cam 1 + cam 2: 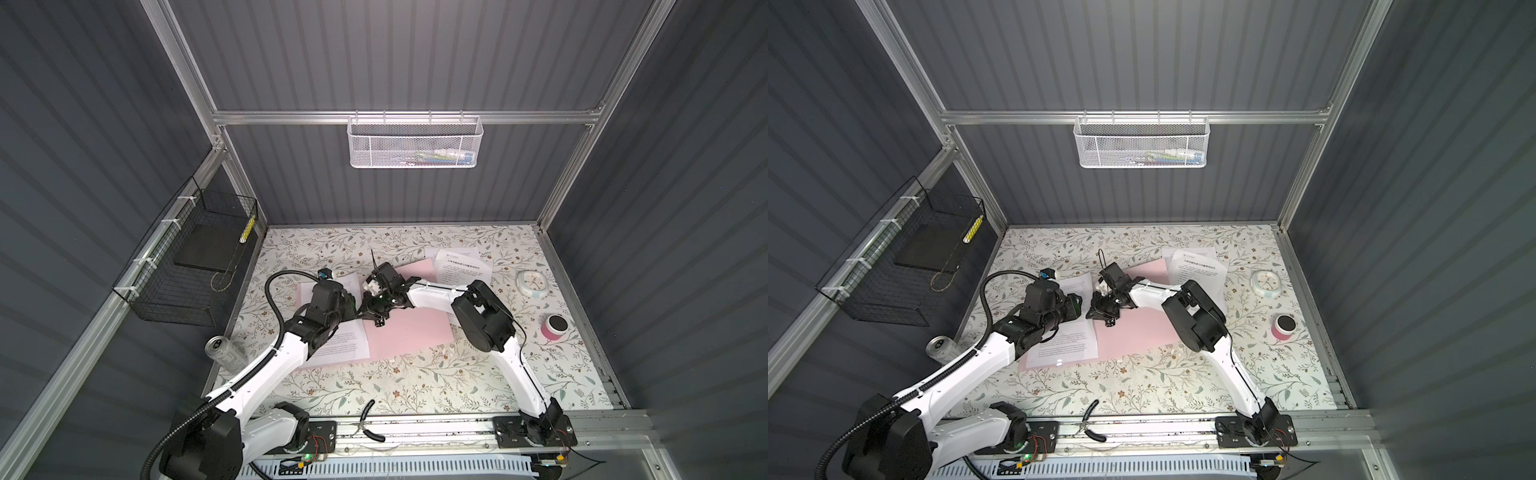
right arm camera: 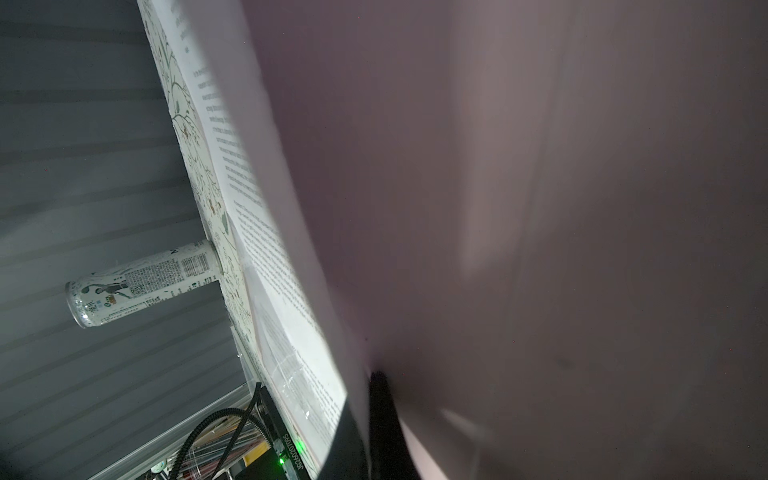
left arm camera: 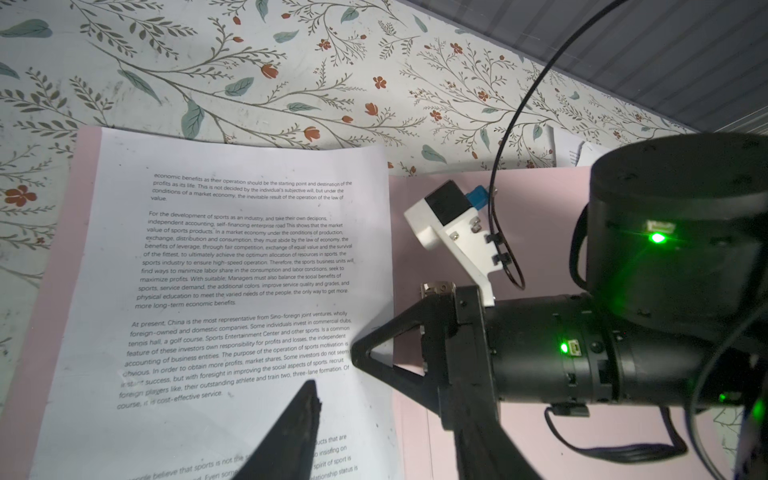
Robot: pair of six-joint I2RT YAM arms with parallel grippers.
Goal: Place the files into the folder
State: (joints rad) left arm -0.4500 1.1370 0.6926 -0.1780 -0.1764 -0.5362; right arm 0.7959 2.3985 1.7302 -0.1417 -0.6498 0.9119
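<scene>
The pink folder [image 1: 415, 332] [image 1: 1142, 332] lies open on the table. One white printed sheet [image 1: 349, 345] [image 3: 249, 257] rests on its left half. More files [image 1: 461, 266] [image 1: 1198, 266] lie at the back right, partly on the folder's far corner. My right gripper [image 1: 368, 318] [image 2: 370, 382] is low over the folder's middle. It is shut, and the sheet's right edge runs in between its fingertips [image 3: 355, 355]. My left gripper [image 1: 353, 305] [image 3: 386, 419] hovers open just above the same sheet. Both of its fingers [image 3: 305, 419] show.
A drink can [image 1: 222, 351] stands at the table's left edge. A round clock [image 1: 532, 283] and a pink pot with a black lid [image 1: 555, 326] sit at the right. Pliers [image 1: 368, 419] lie on the front rail. A black wire basket [image 1: 187, 266] hangs on the left wall.
</scene>
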